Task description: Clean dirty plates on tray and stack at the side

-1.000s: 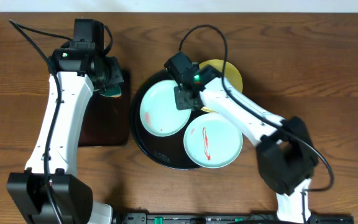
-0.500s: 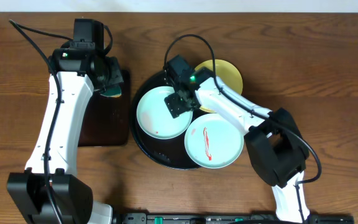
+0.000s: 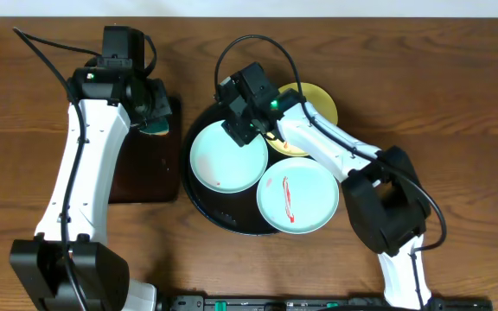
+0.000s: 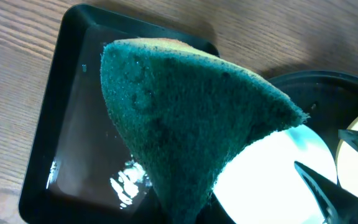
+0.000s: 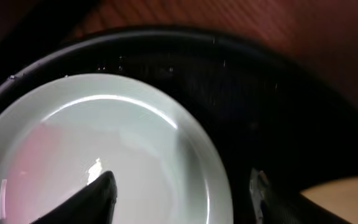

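On the round black tray [image 3: 199,200] lie a pale blue plate [image 3: 223,160] with a faint red mark and a second pale blue plate [image 3: 296,196] with a red streak. A yellow plate [image 3: 314,102] sits at the tray's far right, partly under my right arm. My right gripper [image 3: 243,130] is open and astride the first plate's far rim. One fingertip [image 5: 98,193] hangs over the plate [image 5: 104,149], the other [image 5: 263,193] over the tray [image 5: 278,93]. My left gripper [image 3: 152,119] is shut on a green sponge [image 4: 191,106] above a rectangular tray.
The small rectangular black tray [image 3: 145,173] lies left of the round one, its wet floor [image 4: 73,124] showing below the sponge. Bare wooden table [image 3: 456,112] surrounds both trays. The right arm's cable [image 3: 258,47] loops over the round tray's far side.
My right gripper has opened off the left pale blue plate's rim, after nudging it slightly left, and has drawn back toward the tray's far side. The left arm with the sponge has not moved.
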You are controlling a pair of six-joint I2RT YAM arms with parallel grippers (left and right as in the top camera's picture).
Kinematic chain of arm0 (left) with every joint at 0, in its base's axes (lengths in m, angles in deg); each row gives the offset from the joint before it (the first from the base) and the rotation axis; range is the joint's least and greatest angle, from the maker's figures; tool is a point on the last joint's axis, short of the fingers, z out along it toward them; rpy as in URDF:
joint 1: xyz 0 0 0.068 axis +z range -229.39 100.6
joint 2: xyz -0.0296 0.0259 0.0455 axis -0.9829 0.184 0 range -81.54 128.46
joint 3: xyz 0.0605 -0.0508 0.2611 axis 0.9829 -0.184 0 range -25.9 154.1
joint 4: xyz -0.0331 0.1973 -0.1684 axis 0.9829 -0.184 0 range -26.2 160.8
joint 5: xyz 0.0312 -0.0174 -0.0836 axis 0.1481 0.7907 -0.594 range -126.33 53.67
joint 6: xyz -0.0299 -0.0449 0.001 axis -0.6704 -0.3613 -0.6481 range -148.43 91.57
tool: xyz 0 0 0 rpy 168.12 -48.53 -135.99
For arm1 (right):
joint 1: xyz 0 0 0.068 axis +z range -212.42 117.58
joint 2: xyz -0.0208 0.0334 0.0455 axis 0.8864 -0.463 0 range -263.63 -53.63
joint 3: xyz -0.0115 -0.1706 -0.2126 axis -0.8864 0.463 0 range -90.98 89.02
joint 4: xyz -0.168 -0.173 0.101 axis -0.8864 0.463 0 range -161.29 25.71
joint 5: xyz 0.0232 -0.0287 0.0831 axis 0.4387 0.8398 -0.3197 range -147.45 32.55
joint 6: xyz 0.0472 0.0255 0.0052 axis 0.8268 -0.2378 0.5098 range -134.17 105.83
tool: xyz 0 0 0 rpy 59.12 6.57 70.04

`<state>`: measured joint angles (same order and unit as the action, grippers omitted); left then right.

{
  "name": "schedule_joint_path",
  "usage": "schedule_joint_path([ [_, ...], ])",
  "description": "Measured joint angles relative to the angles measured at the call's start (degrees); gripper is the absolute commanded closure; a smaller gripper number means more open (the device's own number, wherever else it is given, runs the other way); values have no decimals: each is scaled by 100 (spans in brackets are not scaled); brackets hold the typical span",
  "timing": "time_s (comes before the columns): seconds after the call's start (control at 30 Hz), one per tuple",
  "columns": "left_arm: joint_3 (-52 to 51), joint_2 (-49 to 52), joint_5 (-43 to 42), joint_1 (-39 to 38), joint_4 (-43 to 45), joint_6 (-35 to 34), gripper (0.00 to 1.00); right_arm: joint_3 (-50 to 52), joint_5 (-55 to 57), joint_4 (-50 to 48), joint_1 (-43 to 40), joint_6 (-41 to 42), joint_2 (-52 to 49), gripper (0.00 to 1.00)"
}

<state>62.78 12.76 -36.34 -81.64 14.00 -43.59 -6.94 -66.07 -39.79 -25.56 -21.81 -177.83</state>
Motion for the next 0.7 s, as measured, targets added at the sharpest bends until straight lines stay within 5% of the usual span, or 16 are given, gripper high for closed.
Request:
schedule_joint_path([
  [0.17,0,0,0,0,0,0,92,0,9,-219,-11,-22,-400,51],
  [0.3,0,0,0,0,0,0,92,-15,9,-173,-81,120,-612,80],
  [0.43,0,0,0,0,0,0,93,-39,20,-120,-136,352,-612,97],
  [0.7,0,0,0,0,0,0,92,-63,-44,170,-155,868,-509,99],
])
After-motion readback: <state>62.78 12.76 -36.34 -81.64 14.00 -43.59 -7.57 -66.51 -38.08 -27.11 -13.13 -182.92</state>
